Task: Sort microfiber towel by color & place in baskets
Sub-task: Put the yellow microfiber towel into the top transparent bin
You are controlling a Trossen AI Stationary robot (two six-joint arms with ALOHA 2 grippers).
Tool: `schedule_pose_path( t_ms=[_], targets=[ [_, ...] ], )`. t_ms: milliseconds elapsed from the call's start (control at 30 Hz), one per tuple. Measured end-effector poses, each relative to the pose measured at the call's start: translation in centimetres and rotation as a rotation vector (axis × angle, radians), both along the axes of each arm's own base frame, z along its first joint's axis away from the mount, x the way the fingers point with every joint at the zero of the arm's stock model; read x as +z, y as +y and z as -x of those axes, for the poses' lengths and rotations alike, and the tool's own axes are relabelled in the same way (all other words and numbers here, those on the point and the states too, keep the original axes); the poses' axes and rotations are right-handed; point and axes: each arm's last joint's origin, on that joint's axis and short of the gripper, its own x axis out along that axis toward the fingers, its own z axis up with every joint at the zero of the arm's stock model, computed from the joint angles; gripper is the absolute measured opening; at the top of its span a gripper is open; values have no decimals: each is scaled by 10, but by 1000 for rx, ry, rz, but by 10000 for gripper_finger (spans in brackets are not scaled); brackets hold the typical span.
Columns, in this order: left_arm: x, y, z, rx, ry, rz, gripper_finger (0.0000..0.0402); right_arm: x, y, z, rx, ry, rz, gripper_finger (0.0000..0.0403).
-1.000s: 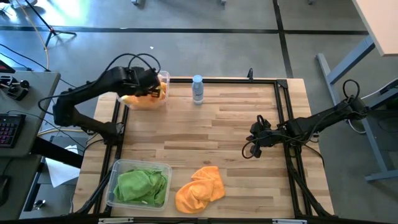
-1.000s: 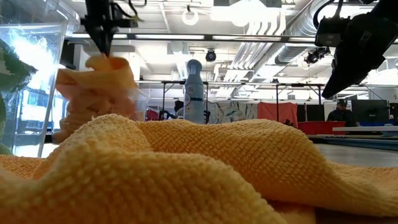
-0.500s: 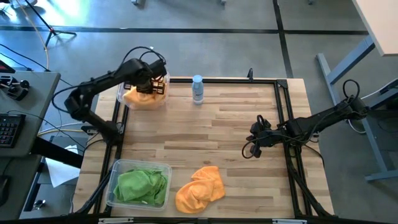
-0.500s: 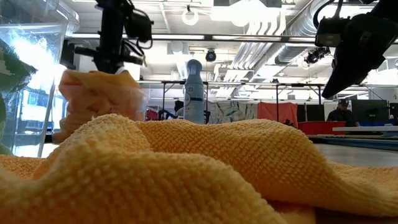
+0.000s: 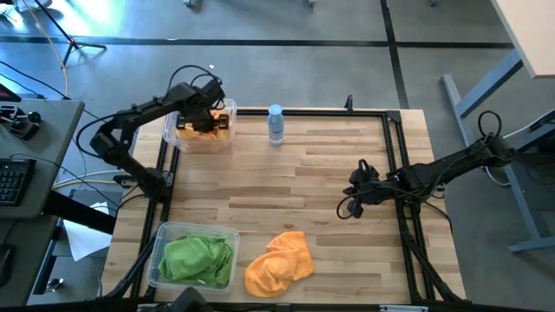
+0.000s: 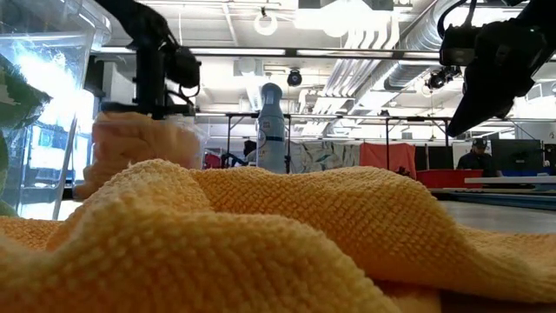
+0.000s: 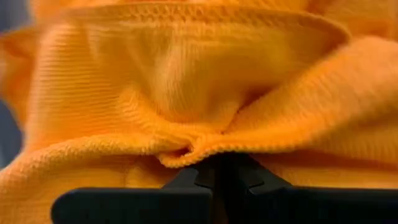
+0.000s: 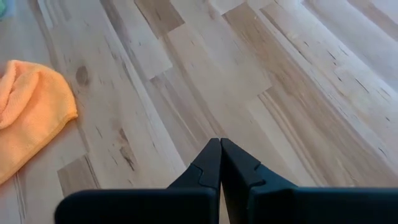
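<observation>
High view: my left gripper (image 5: 206, 119) clenched on orange towel (image 5: 211, 133), directly over upper-left basket (image 5: 173, 136); right gripper (image 5: 349, 208) clamped empty, mid-right.

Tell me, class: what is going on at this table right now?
The left gripper is down in the far basket, shut on a fold of an orange towel it is putting there. The near basket already holds green towels. Another orange towel lies loose on the table beside it, not yet sorted. The right gripper hangs shut over the table's right side, holding nothing. A water bottle stands at the far edge.
</observation>
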Motion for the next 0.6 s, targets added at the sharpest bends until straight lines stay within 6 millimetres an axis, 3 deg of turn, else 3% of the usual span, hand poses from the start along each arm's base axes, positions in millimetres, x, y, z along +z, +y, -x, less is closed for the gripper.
schedule_pose_path(
  t_ms=[600],
  targets=[
    [-63, -2, 11, -30, -76, -43, 0, 0, -1, 0, -26, -10, 30, 0]
  ],
)
